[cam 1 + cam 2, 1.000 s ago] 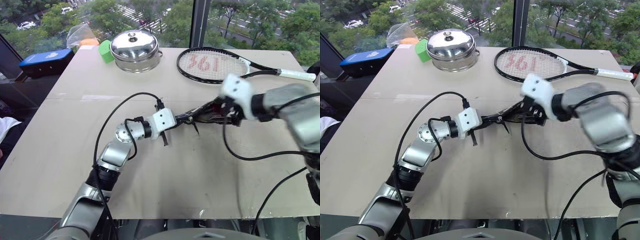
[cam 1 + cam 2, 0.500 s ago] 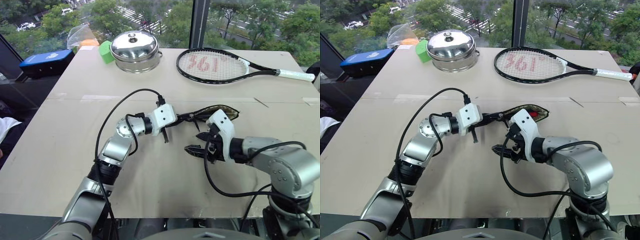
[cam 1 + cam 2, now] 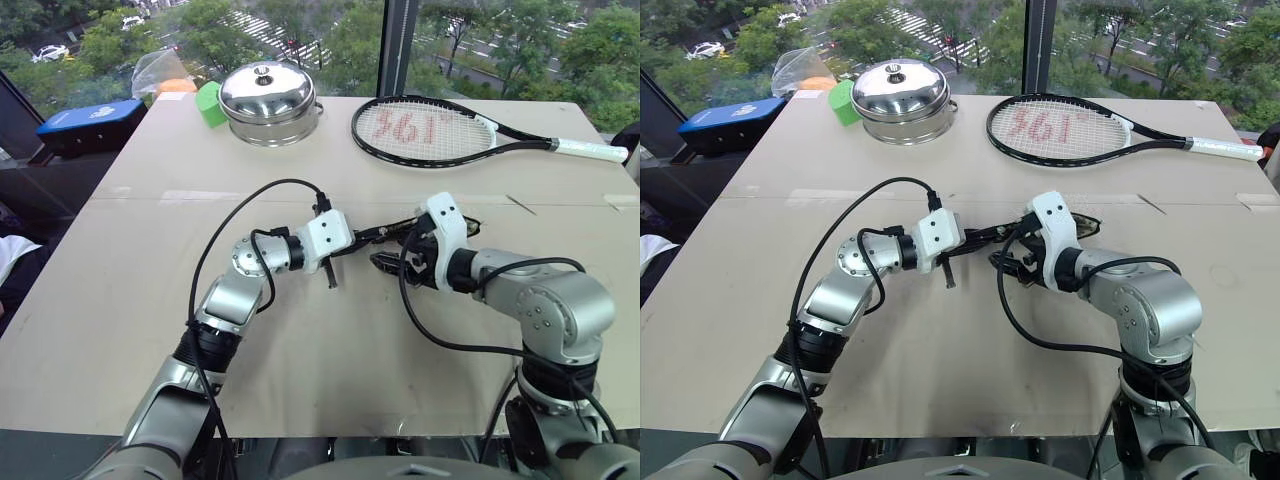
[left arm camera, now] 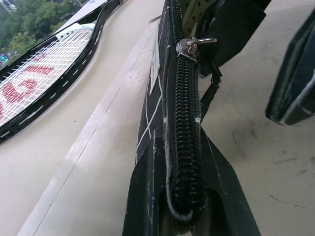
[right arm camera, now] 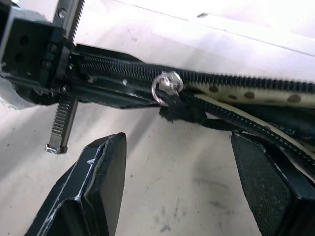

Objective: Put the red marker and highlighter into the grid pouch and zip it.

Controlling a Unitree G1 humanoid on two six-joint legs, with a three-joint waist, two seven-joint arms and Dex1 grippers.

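Note:
The grid pouch (image 3: 462,222) lies on the table, black with white lines, its zipper partly open over a dotted lining (image 5: 275,96). My left gripper (image 3: 371,238) is shut on the pouch's zipper end (image 4: 184,196). The metal zipper slider (image 5: 165,85) with its dark pull (image 5: 183,111) sits just past that grip. My right gripper (image 5: 179,147) is open close below the slider, one finger (image 5: 93,189) on each side, with nothing between them. The red marker and the highlighter are hidden.
A lidded steel pot (image 3: 268,98), a green block (image 3: 210,102) and a tennis racket (image 3: 440,132) lie at the table's far side. A blue case (image 3: 90,122) sits off the far left corner. Cables loop over both arms.
My right gripper left the pouch's mouth, dropped toward the table in front of it, then came in beside the zipper slider. The left gripper kept its hold and stayed put.

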